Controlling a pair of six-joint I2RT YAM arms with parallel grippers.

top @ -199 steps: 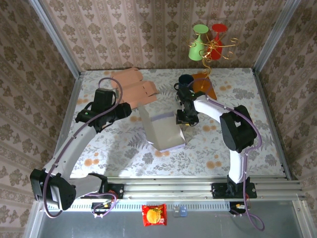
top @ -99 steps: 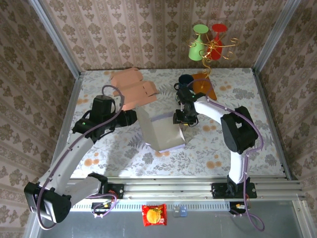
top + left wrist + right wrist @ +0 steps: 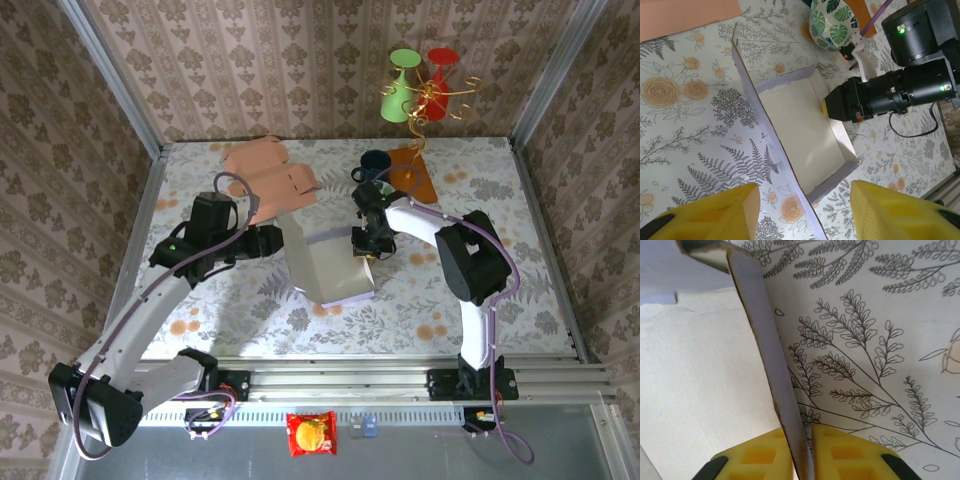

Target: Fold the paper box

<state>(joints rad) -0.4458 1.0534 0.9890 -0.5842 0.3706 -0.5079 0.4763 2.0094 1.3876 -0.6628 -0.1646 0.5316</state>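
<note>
Two contact points to manage here. Paper box point(image 3: 330, 265) sits mid-bench point(image 3: 250, 310), base flat, half formed. Right fingers point(image 3: 757, 460) are pinching the box's 3 o'clock side wall point(image 3: 767, 350), one pad on each face, with the wall upright between them. Left fingers point(image 3: 715, 212) are spread with nothing between them, hovering at the box's 9 o'clock, just outside the long flap point(image 3: 765, 130), which stands raised.

My read: right side is the anchor, left does the fold. I'd hold the pinch firm without squeezing harder, so the thin wall doesn't buckle. Then I'd bring the left in from 9 o'clock and press the flap flat-on along its crease toward 3 o'clock, slowly.

Risk: the card is light, so any sideways drag could skid the box toward the leaf-print bowl point(image 3: 832, 22) at its 1 o'clock. No upward pull with the right.
</note>
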